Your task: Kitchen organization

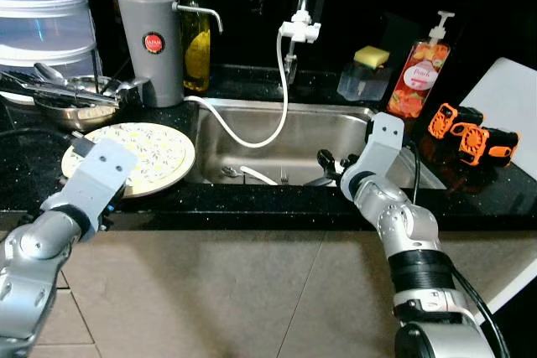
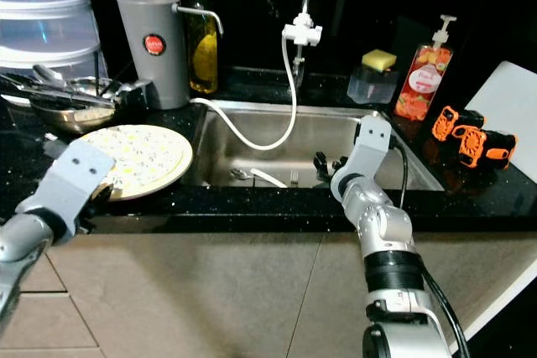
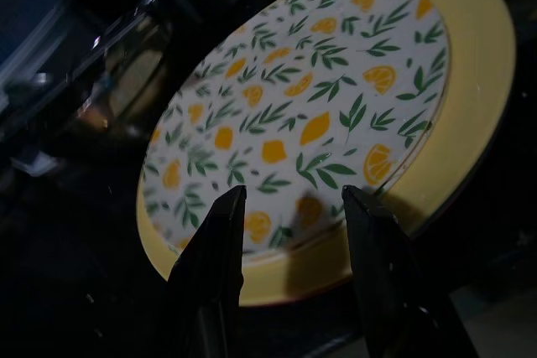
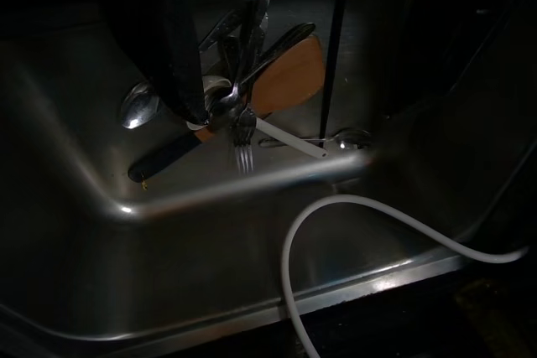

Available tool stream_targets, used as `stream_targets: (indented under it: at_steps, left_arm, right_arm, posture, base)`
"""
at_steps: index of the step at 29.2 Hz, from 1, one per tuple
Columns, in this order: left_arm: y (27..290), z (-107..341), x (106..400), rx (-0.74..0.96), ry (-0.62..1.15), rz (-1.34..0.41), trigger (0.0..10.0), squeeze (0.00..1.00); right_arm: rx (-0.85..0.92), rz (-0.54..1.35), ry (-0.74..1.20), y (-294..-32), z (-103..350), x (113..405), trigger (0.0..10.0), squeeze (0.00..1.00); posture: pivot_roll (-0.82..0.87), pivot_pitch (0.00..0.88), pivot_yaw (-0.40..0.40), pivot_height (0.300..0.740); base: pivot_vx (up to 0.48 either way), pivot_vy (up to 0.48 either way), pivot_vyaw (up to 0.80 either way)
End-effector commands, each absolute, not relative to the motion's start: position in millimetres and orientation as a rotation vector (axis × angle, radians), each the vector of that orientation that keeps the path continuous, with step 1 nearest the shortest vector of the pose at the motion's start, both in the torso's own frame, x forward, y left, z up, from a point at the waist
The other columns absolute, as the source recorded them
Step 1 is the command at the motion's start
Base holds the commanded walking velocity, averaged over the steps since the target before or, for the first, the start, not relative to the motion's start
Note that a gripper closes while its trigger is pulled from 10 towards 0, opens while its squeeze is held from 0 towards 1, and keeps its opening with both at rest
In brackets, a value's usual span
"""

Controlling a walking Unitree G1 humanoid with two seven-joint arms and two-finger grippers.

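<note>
A round plate with a yellow rim and a lemon-and-leaf print lies on the black counter left of the sink. My left gripper is open at the plate's near edge, and its two black fingers stand either side of a stretch of rim without closing on it. My right gripper is held above the steel sink. Below it lies a pile of cutlery: a fork, spoons, a wooden spatula and a black-handled tool.
A white hose loops from the tap into the sink. On the left stand a grey jug, an oil bottle and a bowl of utensils. A soap pump, sponge tub and orange-black tools are right.
</note>
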State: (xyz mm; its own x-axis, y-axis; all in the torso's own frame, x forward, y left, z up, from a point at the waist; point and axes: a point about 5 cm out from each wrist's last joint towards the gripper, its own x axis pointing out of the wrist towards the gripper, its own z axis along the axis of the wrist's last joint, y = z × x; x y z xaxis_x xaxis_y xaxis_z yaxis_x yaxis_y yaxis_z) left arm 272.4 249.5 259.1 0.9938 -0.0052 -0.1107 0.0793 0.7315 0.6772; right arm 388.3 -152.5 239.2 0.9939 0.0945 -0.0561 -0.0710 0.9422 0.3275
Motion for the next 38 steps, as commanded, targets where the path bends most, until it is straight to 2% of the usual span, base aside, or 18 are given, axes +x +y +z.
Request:
stream_targets:
  at_steps: [1,9,14,20,26,30,35,38]
  left_arm:
    - [250.1,254.2,272.6,0.784,0.135,-0.074,10.0,0.0]
    - [270.3,277.0,274.7,0.763,0.156,-0.228,10.0,0.0]
    - [275.8,286.4,275.2,0.704,0.161,-0.289,10.0,0.0]
    - [277.0,296.3,270.3,0.663,0.178,-0.454,10.0,0.0]
    - [296.2,289.6,265.2,0.649,0.277,-0.546,10.0,0.0]
    - [307.2,285.0,269.2,0.701,0.298,-0.488,10.0,0.0]
    - [324.9,289.9,282.2,0.76,0.215,-0.276,10.0,0.0]
    - [328.1,292.4,283.8,0.751,0.188,-0.241,10.0,0.0]
  right_arm:
    - [0.32,0.082,0.052,-153.9,242.4,387.0,10.0,0.0]
    - [0.318,0.082,0.049,-155.6,242.7,385.2,10.0,0.0]
    - [0.315,0.078,0.047,-156.9,243.3,384.5,10.0,0.0]
    - [0.312,0.074,0.049,-158.3,242.6,383.6,10.0,0.0]
    - [0.31,0.072,0.051,-159.2,241.3,382.8,10.0,0.0]
    - [0.309,0.071,0.052,-159.6,241.0,382.3,10.0,0.0]
    - [0.31,0.069,0.055,-159.5,239.7,381.5,10.0,0.0]
    - [0.31,0.071,0.056,-158.5,239.3,381.2,10.0,0.0]
  posture:
    - [0.22,0.055,-0.098,0.74]
    - [0.22,0.061,-0.094,0.74]
    - [0.22,0.064,-0.093,0.74]
    - [0.22,0.068,-0.095,0.74]
    - [0.22,0.069,-0.094,0.74]
    - [0.22,0.071,-0.096,0.74]
    - [0.21,0.07,-0.1,0.74]
    - [0.21,0.07,-0.1,0.74]
  base:
    - [0.0,0.0,0.0]
    - [0.0,0.0,0.0]
    - [0.0,0.0,0.0]
    - [0.0,0.0,0.0]
    - [0.0,0.0,0.0]
    - [0.0,0.0,0.0]
    - [0.0,0.0,0.0]
    - [0.0,0.0,0.0]
